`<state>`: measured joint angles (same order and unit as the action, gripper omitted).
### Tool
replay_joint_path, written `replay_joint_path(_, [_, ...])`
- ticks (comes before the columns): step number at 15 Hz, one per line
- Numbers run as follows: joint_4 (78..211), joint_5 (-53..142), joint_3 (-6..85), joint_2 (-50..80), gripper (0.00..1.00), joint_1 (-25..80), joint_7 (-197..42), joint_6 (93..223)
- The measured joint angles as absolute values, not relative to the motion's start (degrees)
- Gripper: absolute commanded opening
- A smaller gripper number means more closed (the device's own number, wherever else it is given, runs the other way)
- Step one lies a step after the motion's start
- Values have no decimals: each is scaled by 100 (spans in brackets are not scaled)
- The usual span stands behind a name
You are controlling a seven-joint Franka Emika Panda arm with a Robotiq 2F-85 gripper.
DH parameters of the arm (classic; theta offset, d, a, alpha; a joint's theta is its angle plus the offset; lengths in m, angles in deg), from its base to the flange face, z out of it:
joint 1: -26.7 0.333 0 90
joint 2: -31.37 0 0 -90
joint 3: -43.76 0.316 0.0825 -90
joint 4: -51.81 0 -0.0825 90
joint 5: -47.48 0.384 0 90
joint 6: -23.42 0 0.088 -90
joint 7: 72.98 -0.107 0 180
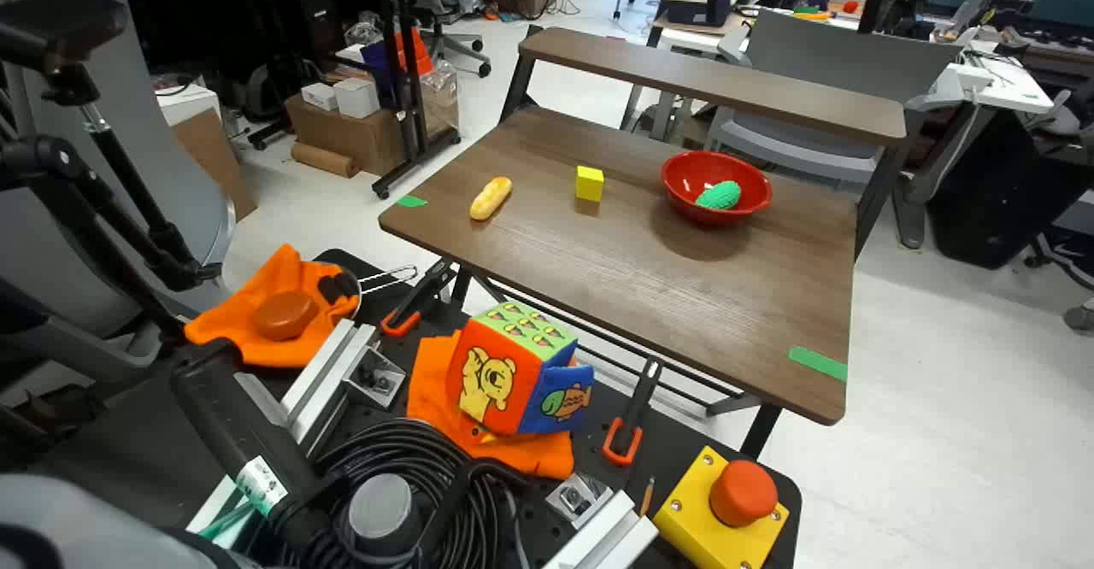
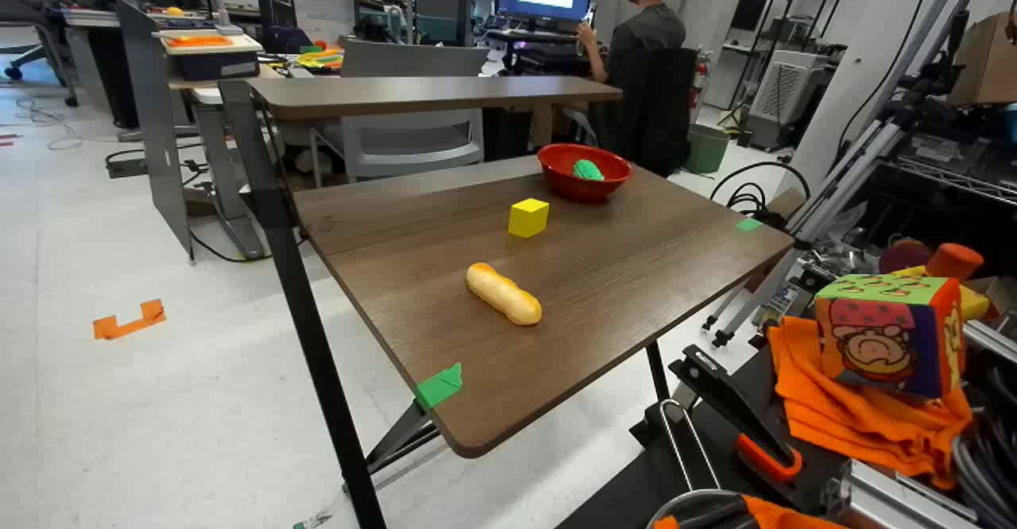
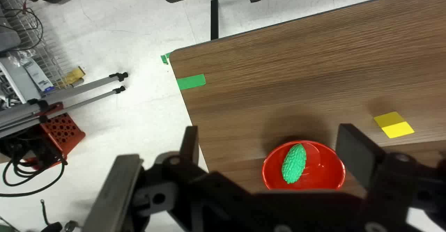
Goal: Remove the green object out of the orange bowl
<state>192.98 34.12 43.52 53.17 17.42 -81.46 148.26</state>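
Note:
The green object (image 1: 720, 196) is a small bumpy oblong that lies inside the red-orange bowl (image 1: 694, 215) on the wooden table. Both also show in an exterior view, with the green object (image 2: 587, 170) in the bowl (image 2: 574, 187). In the wrist view the green object (image 3: 294, 163) lies toward the left side of the bowl (image 3: 327, 169). My gripper (image 3: 270, 129) is open, its two fingers wide apart with nothing between them. It is above the table, and the bowl shows below, between the fingers. The gripper's body hides the bowl's near edge. The gripper shows at the top edge of one exterior view and is out of view in the other.
On the table (image 1: 684, 296) are a yellow cube (image 1: 590, 184), which also shows in the wrist view (image 3: 393, 124), and an orange-yellow oblong item (image 1: 491, 199). Green tape (image 3: 191, 82) marks table corners. A raised shelf (image 1: 718, 82) runs along one table edge.

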Motion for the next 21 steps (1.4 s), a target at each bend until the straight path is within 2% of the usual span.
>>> replay_joint_path(14, [19268, 3419, 4351, 5274, 100, 1757, -8162, 14821])
replay_joint_path(21, [18121, 3939, 4355, 3833, 100, 2060, -8806, 14956])
